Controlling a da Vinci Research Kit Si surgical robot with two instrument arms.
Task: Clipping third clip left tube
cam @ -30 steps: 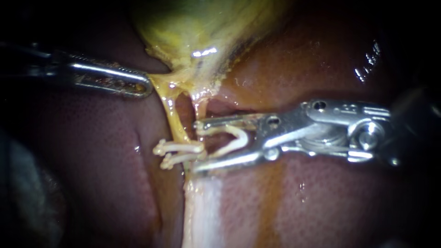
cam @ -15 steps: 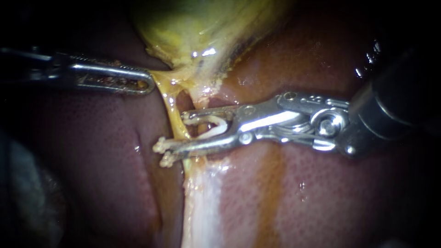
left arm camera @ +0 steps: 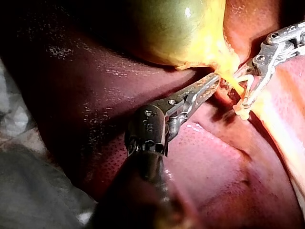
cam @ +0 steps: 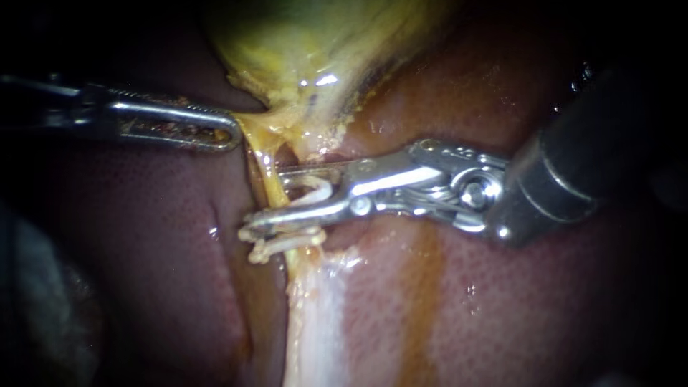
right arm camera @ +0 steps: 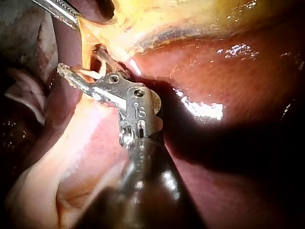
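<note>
The yellow left tube (cam: 262,166) runs down from the gallbladder (cam: 301,43) neck. Two white clips (cam: 283,245) sit across it lower down. My right instrument (cam: 264,198) comes in from the right and straddles this tube just above those clips. One jaw lies on each side of the tube, and a white clip (cam: 319,188) is held between them. The lower jaw lies over the upper placed clip. My left instrument (cam: 229,135) is shut on the yellow tissue at the gallbladder neck and holds it to the left. Its grip (left arm camera: 214,80) shows in the left wrist view.
Dark red liver (cam: 502,301) surrounds the site, with a pale band of tissue (cam: 315,322) running down below the clips. A second thin strand (cam: 309,154) lies just right of the left tube. Grey cloth (left arm camera: 28,181) lies beside the liver in the left wrist view.
My right instrument has slid left with its clip, from beside the tube to astride it, and its jaws have narrowed. The left instrument has held still.
</note>
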